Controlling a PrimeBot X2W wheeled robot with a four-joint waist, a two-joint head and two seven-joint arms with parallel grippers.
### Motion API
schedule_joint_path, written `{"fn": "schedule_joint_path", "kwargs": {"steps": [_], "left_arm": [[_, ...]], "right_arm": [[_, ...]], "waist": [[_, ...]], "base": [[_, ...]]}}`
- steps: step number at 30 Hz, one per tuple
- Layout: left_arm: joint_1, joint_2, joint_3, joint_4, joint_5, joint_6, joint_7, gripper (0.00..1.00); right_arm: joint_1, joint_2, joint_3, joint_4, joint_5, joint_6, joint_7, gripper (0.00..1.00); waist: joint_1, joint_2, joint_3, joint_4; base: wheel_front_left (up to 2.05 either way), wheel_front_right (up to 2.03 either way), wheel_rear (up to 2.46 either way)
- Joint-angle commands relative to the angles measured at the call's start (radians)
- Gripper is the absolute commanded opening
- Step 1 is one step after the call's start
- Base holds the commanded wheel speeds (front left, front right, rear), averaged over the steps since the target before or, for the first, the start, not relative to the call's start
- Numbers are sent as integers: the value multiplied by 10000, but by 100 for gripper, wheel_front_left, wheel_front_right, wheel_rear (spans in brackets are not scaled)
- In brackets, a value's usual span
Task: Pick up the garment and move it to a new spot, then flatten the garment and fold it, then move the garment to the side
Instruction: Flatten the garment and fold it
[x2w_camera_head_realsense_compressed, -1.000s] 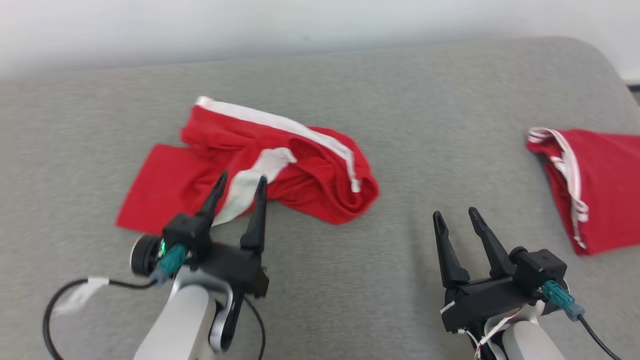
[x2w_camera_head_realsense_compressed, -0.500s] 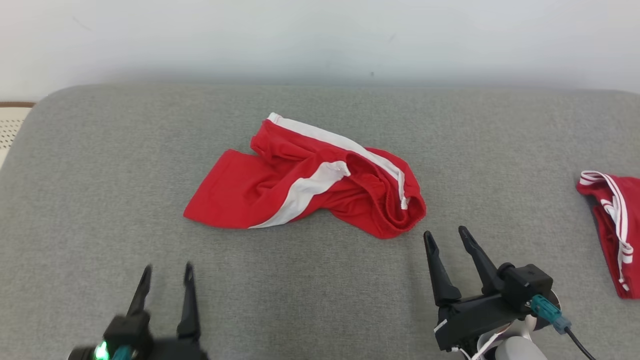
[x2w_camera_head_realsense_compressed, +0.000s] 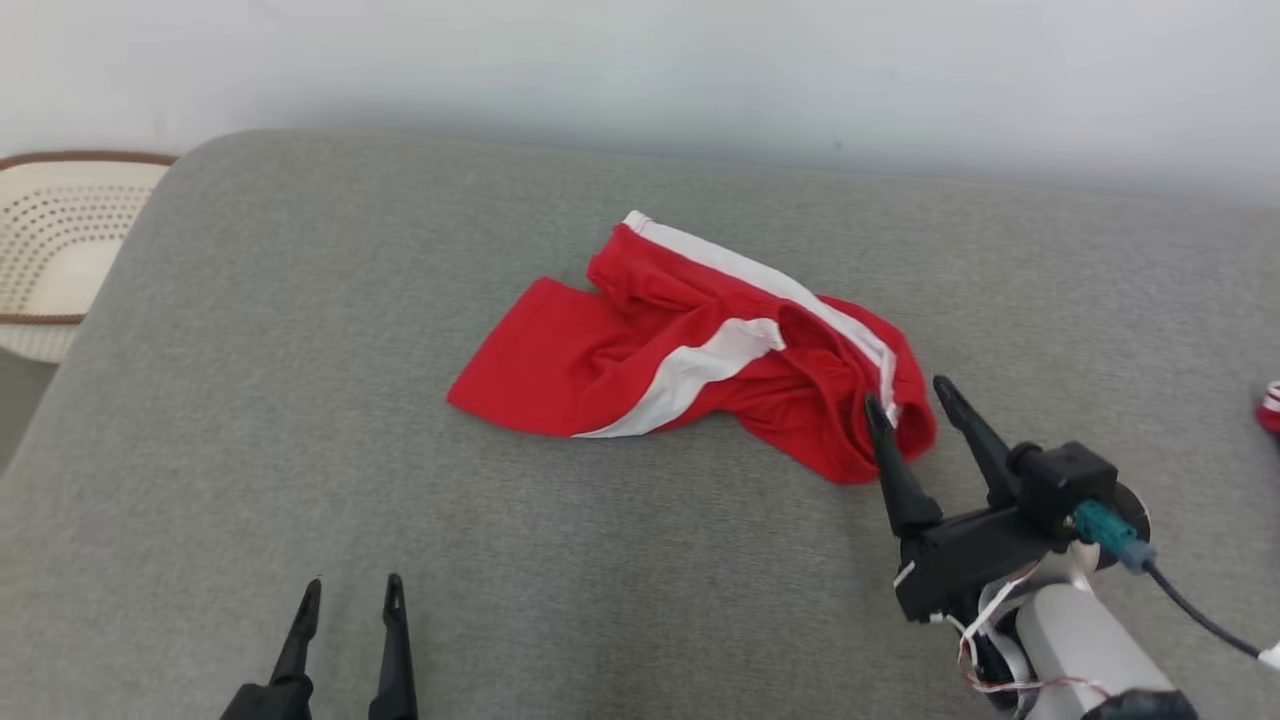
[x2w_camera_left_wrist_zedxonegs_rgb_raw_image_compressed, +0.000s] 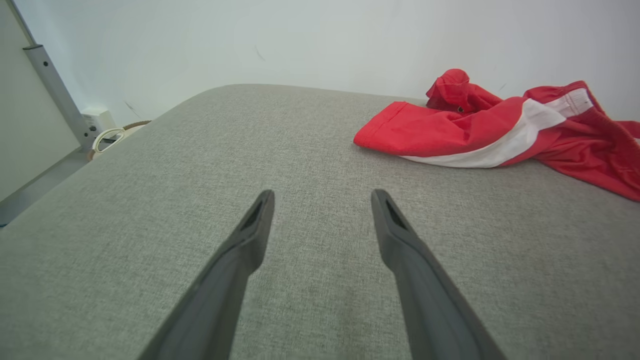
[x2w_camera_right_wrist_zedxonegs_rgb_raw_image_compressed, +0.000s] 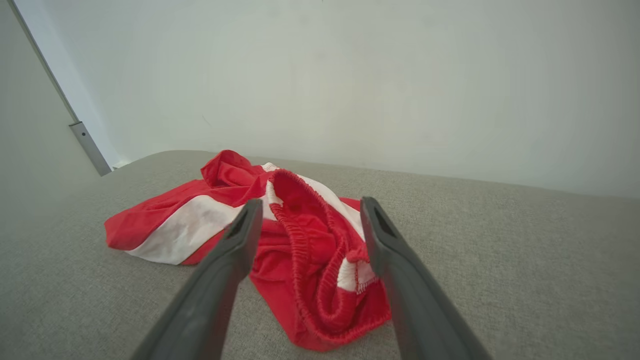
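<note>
Hovering left gripper (x2w_camera_head_realsense_compressed: 352, 582): low over the near edge of the grey cushion (x2w_camera_head_realsense_compressed: 300, 430); fingers spread, nothing between them; bare fabric all round
Right gripper (x2w_camera_head_realsense_compressed: 905, 392): jaws parted, empty; tips either side of the waistband end of the red shorts (x2w_camera_head_realsense_compressed: 600, 350); contact unclear
Red shorts: crumpled mid-cushion; flat leg pointing left; open cushion to the left and beyond
Second red garment (x2w_camera_head_realsense_compressed: 1270, 410): sliver at the right frame edge, well apart
Far: perforated basket (x2w_camera_head_realsense_compressed: 60, 240) past the cushion's rounded left corner; pale wall (x2w_camera_head_realsense_compressed: 640, 60) behind
</note>
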Motion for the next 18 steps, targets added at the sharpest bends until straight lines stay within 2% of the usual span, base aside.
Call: {"fn": "schedule_joint_path", "kwargs": {"steps": [1, 11, 17, 18], "left_arm": [[-31, -3, -59, 52, -33, -12, -37, 100], [-240, -12, -880, -59, -722, 357, -35, 100], [-261, -14, -1060, -179, -967, 497, -35, 100], [-277, -15, -1110, -204, -984, 518, -37, 100]], "right_arm": [[-263, -136, 125, 216, 66, 0, 1, 100], [-1955, -798, 875, 2206, 916, 0, 0, 100], [-2634, -1072, 1159, 3076, 1281, 0, 0, 100], [-2722, -1100, 1186, 3158, 1331, 0, 0, 92]], "waist": [[0, 0, 222, 519], [0, 0, 943, 2035], [0, 0, 1299, 2606], [0, 0, 1341, 2674]], "base": [[0, 0, 0], [0, 0, 0], [0, 0, 0], [0, 0, 0]]}}
